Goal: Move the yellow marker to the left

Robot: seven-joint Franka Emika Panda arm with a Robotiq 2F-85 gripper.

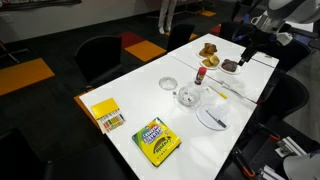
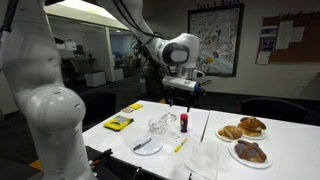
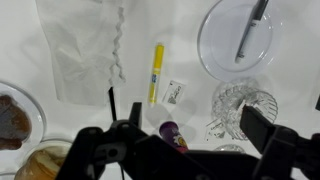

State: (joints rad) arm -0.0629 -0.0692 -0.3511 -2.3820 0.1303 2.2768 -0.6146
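The yellow marker [image 3: 157, 72] lies flat on the table [image 3: 20, 50], beneath the end effector [image 3: 180, 150] and apart from it. The arm reaches over the table with the end effector pointing down, spread wide and holding nothing.

White jointed robot arm [image 2: 40, 110] in foreground, black gripper [image 2: 181, 98] hanging above white table [image 2: 200, 128], thin yellow marker [image 2: 180, 145] lying beside round white plate [image 2: 147, 147], brown pastries [image 2: 250, 128] at right.

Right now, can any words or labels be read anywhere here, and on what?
Only one word can be read for certain.
On the crayon box: "Crayola".
On the wall poster: a heading, too small to read.
On the yellow marker: dark print, too small to read.
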